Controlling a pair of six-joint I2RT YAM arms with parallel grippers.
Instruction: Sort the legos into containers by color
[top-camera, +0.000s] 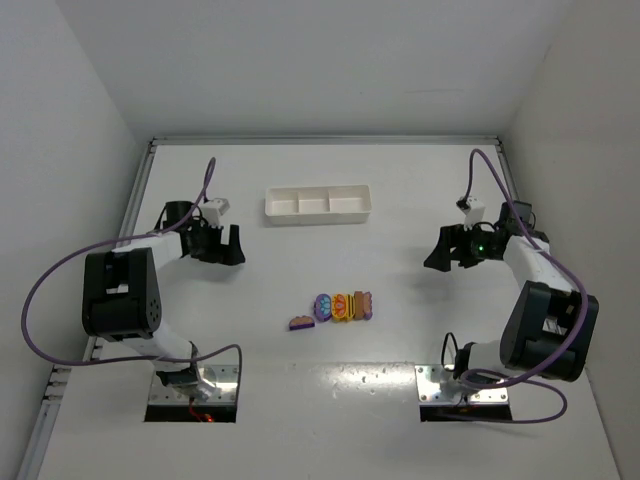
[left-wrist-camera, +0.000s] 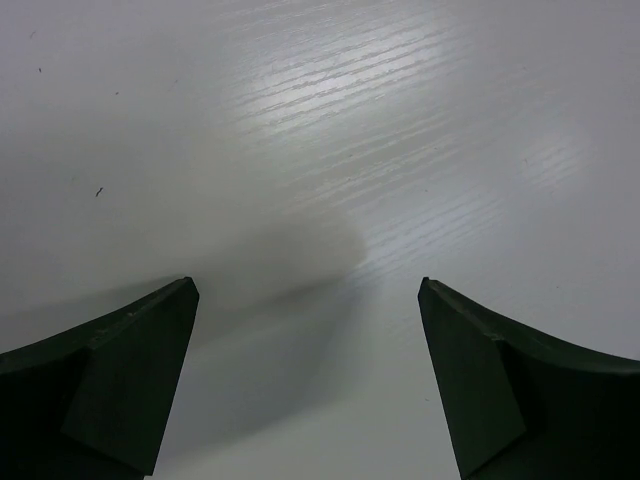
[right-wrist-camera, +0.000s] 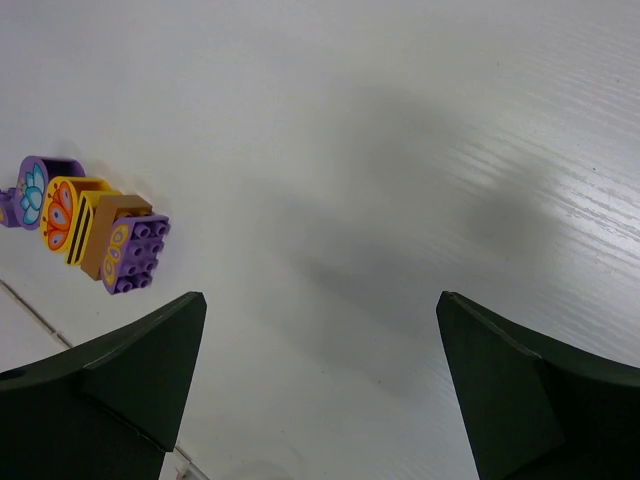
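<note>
A short row of legos (top-camera: 345, 306), purple, orange-yellow and brown-red, lies at the table's middle, with a lone purple-and-brown piece (top-camera: 300, 322) just left of it. The row also shows at the left of the right wrist view (right-wrist-camera: 95, 225). The white three-compartment tray (top-camera: 318, 204) stands at the back centre; its compartments look empty. My left gripper (top-camera: 222, 246) is open and empty over bare table at the left (left-wrist-camera: 308, 290). My right gripper (top-camera: 450, 251) is open and empty at the right, well away from the legos (right-wrist-camera: 320, 300).
White walls enclose the table on three sides. Purple cables loop from each arm out toward the table's sides. The arm bases sit at the near edge.
</note>
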